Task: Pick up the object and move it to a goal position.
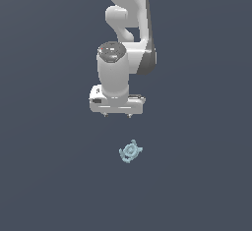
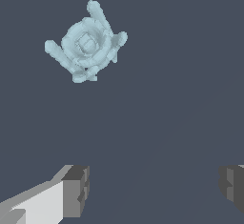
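Observation:
The object (image 1: 130,151) is a tiny pale blue-teal gear-like piece, round with a central ring and short prongs. It lies flat on the dark grey floor, below the arm in the exterior view and slightly toward that view's right. My gripper (image 1: 117,115) hangs above the floor, apart from the piece; only its two fingertip ends show under the white hand. In the wrist view the object (image 2: 86,43) lies well ahead of the gripper (image 2: 153,189), outside the gap. The grey fingertips (image 2: 76,190) stand wide apart with nothing between them.
The white Panda arm (image 1: 129,33) rises behind the hand toward the top of the exterior view. The plain dark grey floor (image 1: 49,176) stretches all around, and no other item shows on it.

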You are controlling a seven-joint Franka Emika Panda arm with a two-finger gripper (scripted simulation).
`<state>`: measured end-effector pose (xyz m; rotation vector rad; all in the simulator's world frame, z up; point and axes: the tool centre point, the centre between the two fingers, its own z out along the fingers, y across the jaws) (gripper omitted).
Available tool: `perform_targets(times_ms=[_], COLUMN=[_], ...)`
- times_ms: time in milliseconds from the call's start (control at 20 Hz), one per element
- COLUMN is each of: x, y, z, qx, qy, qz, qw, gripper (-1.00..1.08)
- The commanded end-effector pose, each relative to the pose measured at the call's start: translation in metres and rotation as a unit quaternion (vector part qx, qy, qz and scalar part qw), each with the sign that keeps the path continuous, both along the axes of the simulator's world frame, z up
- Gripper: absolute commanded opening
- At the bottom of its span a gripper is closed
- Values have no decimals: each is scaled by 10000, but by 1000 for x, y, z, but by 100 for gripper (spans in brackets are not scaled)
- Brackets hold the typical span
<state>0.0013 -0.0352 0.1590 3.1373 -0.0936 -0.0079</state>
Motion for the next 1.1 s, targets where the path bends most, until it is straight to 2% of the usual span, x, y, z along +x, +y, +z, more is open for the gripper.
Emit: perform_targets(times_ms=[0, 600, 1050], x=[0, -5, 6], y=[0, 16, 17], z=[0, -4, -6], qx=[0, 75, 74], qy=[0, 98, 91], qz=[0, 163, -184], qw=[10000, 9998, 9998], gripper=[100, 100, 100])
